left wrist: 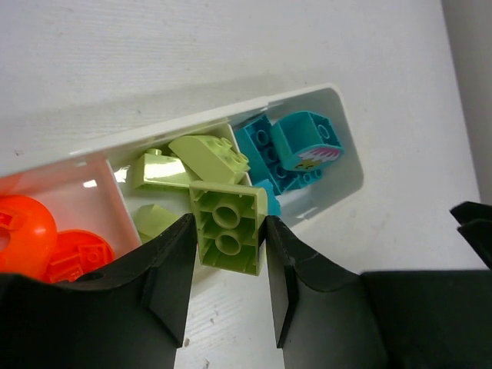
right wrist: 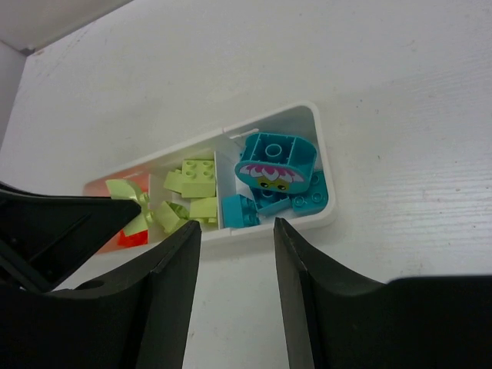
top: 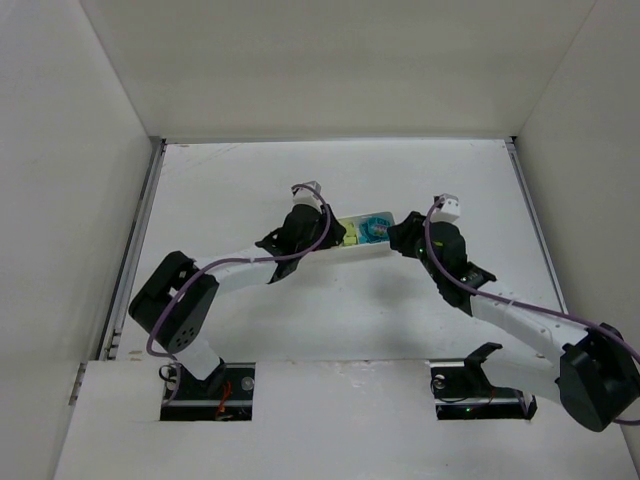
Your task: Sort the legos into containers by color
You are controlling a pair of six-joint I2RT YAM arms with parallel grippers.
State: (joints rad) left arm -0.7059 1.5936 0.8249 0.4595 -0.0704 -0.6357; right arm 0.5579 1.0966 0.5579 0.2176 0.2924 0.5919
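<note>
Three compartments: one long white tray (top: 366, 248) at mid-table, its length running roughly 9 to 3 o'clock in the top view, with an arm at each end.
Orange-red legos (left wrist: 31, 234): in the end compartment at 9 o'clock in the left wrist view. They are rounded pieces, partly cut off by the frame edge.
Pale yellow-green legos (right wrist: 192, 181): several lie loose in the middle compartment.
Cyan-blue legos (right wrist: 277, 165): in the end compartment toward 3 o'clock in the right wrist view. One curved piece carries a printed face, and smaller bricks lie under and beside it.
Left gripper (left wrist: 230, 234): clamped on a brick, one finger on each side of it.
Held brick (left wrist: 228, 207): pale yellow-green, hollow underside toward the camera. It sits over the tray's near rim by the middle compartment. Whether it touches the rim cannot be told.
Right gripper (right wrist: 237, 231): jaws spread with nothing between them, above the table by the tray's right end at 3 o'clock from the cyan-blue compartment in the top view.
Table (top: 250, 180): white, walled on three sides.
</note>
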